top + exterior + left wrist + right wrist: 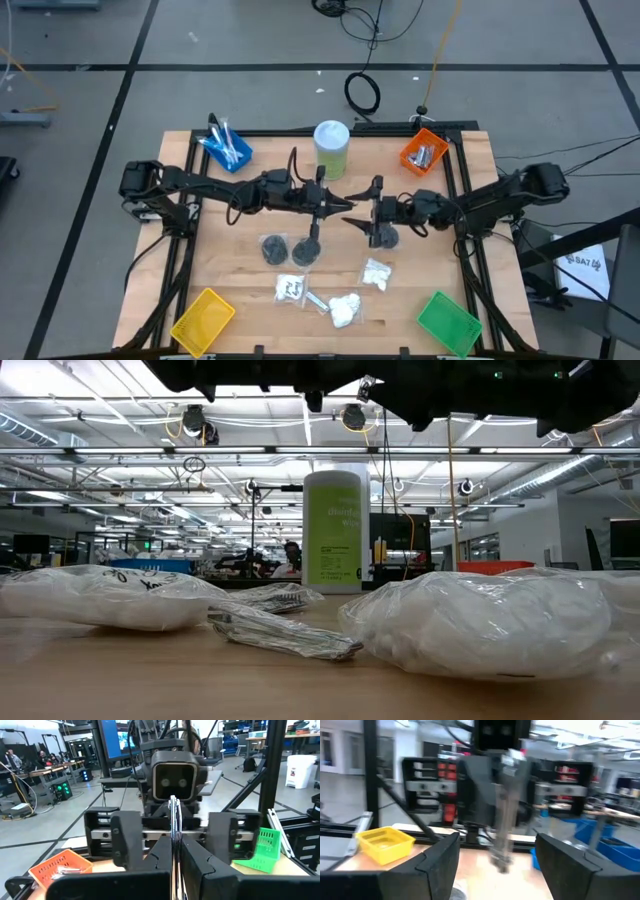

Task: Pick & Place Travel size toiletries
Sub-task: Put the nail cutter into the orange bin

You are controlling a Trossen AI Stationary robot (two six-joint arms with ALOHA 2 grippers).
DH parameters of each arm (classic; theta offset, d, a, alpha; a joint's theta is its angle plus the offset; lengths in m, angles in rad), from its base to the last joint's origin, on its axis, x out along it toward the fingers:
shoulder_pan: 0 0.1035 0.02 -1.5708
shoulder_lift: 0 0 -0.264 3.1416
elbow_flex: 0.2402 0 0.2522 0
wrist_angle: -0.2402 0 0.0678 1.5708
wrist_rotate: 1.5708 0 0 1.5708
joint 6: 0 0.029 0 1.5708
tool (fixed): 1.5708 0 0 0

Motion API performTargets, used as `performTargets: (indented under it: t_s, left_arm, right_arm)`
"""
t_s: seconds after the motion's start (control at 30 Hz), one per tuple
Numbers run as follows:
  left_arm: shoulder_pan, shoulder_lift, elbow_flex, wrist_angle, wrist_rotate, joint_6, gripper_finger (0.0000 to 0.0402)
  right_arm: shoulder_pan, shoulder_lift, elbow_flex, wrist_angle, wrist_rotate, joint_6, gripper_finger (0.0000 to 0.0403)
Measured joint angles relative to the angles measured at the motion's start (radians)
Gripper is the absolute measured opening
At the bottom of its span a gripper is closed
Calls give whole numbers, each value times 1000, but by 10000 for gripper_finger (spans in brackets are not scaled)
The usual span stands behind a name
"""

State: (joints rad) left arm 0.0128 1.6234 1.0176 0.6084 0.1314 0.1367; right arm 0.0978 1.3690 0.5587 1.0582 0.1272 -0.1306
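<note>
My left gripper (338, 205) hovers above the table's middle, shut on a long clear packet (174, 820) seen edge-on in its wrist view. In the right wrist view the same packet (504, 815) stands upright with a red bit at its top. My right gripper (356, 222) faces it from the table's right, open, and the packet shows between its fingers (437, 865) without visibly touching them. Dark grey discs (272, 248), white packets (377, 272) and a silver tube (316, 300) lie flat on the table below. My left gripper pinches the clear packet between its two fingers (192, 865), coming level from the table's left. The packet's thin edge (174, 845) sticks out ahead of the fingers toward the right gripper. It is lifted clear of the table. The fingers hide which part they have.
A tall pale-green canister (331, 148) stands at the far middle. Bins sit at the corners: blue (225, 150) with sticks, orange (424, 152) with silver tubes, yellow (203, 318) and green (447, 320). In the low view, white packets (480, 622) and a silver tube (285, 635) lie near the front edge.
</note>
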Motion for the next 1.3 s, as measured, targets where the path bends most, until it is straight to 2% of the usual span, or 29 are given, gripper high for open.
performTargets:
  t_s: [0.23,0.6,0.87,0.97,1.13,1.3]
  left_arm:
    - [0,0,0,-8,0,-8,4]
    - [0,0,0,-12,3,-16,8]
    - [-13,0,0,-21,-6,-44,22]
    - [-33,0,0,-27,-85,-32,55]
    - [-62,-1,0,-16,-244,-5,157]
    - [-66,-45,1,-94,-275,-4,253]
  right_arm:
    - [0,14,7,0,0,-4,185]
    - [0,14,7,-3,-1,-38,32]
    - [0,14,7,-24,0,-37,24]
    - [-1,14,7,-46,3,-42,24]
    - [-12,14,7,-90,12,-37,24]
    - [-45,-26,7,-249,107,-19,24]
